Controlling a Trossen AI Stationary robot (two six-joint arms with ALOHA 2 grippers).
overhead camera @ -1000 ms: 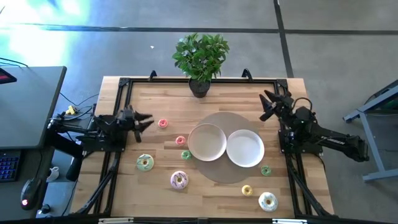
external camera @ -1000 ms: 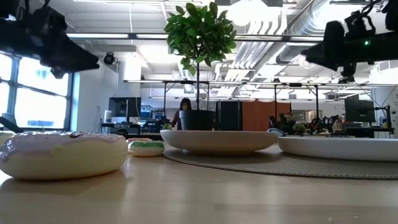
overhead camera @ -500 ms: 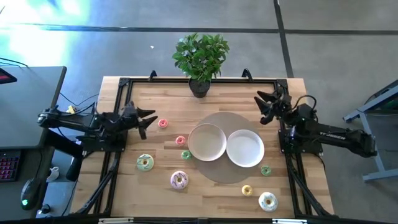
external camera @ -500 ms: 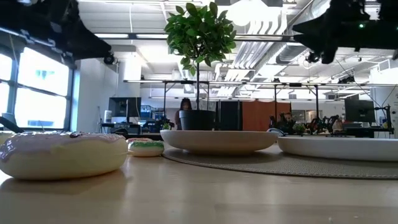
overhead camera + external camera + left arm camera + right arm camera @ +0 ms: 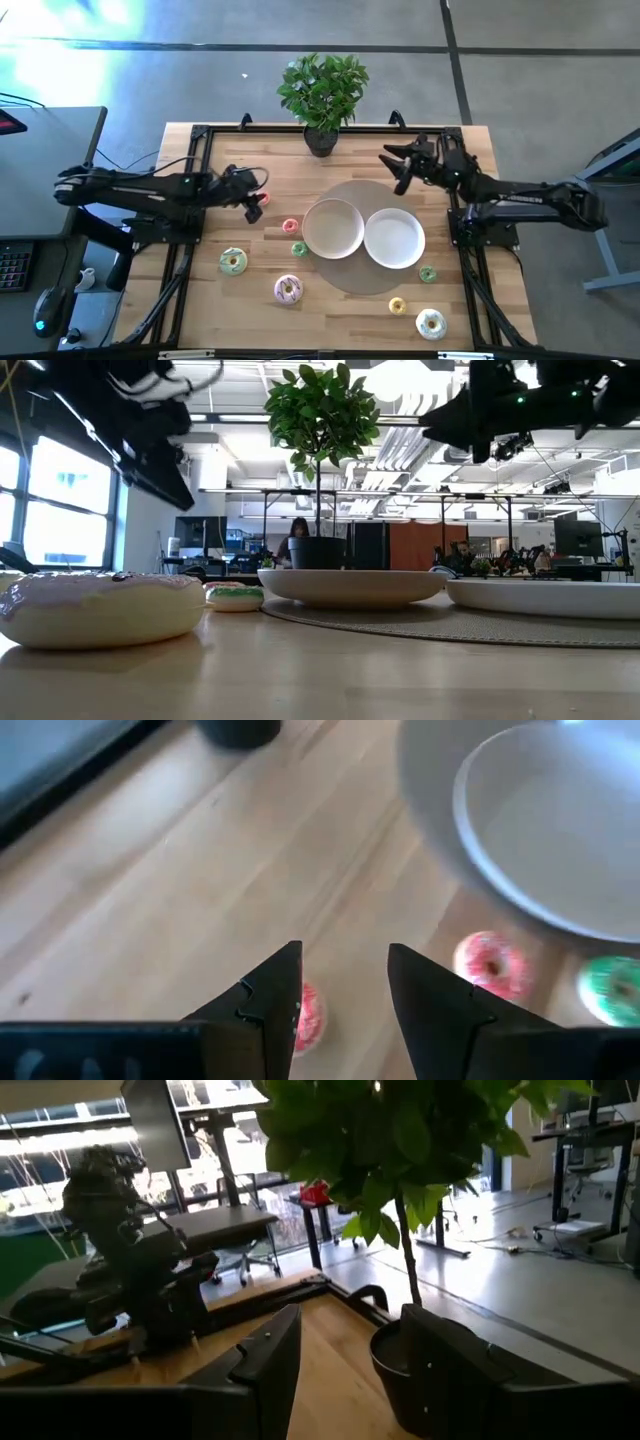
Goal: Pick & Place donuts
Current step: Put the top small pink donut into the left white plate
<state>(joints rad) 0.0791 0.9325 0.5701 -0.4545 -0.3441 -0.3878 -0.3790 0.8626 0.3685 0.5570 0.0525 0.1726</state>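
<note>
Both arms have extended inward. Left gripper (image 5: 254,203) hangs open directly over a small pink donut (image 5: 306,1017) on the tabletop (image 5: 260,300). Right gripper (image 5: 396,167), open, faces the plant (image 5: 322,92).

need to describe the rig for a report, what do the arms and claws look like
Both arms are dark, near black, slim and jointed, with thin cables looping near the wrists. The left claw and right claw each have two flat, dark, angular fingers tapering to wedge tips. No markings are legible.

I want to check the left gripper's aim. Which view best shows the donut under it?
The left wrist view: the pink donut sits between the open left gripper fingers. High view mostly hides it; low and right wrist views miss it.
</note>
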